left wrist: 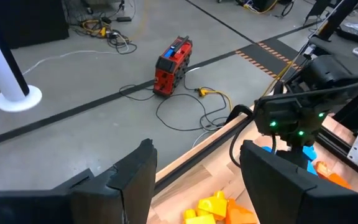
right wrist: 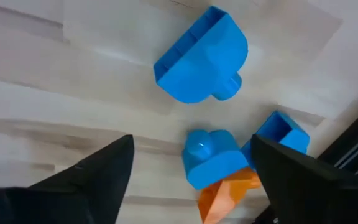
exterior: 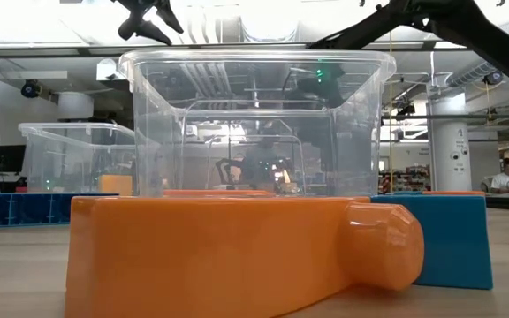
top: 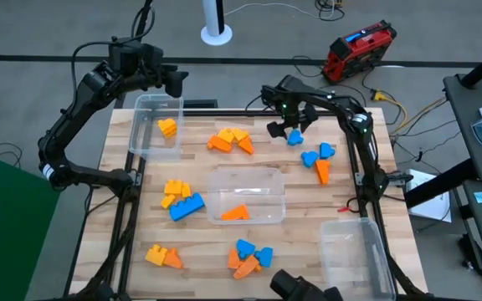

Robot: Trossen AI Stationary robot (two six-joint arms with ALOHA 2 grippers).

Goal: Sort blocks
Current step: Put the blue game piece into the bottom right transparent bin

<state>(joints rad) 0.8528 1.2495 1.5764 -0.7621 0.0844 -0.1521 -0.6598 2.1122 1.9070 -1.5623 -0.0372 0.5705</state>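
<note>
Yellow, orange and blue blocks lie in groups on the wooden table (top: pixel 141 226). My right gripper (top: pixel 284 130) hovers open over the far right part, just above a rounded blue block (top: pixel 295 137) (right wrist: pixel 202 56). Two more blue blocks (top: pixel 316 155) (right wrist: pixel 213 155) and an orange wedge (top: pixel 322 171) lie beside it. My left gripper (top: pixel 174 81) (left wrist: pixel 197 180) stands open above the far rim of the far-left clear bin (top: pixel 157 125), which holds a yellow block (top: pixel 167 127) (left wrist: pixel 213 208). An orange block (top: pixel 235 212) lies in the middle bin (top: pixel 248 194).
An orange and yellow group (top: pixel 231 140) lies far centre, yellow and blue blocks (top: pixel 181 199) at the left, and yellow-orange (top: pixel 163 255) and blue-orange (top: pixel 249 257) groups near the front. A third clear bin (top: pixel 354 247) stands at the near right. A red device (top: pixel 358 50) lies on the floor beyond.
</note>
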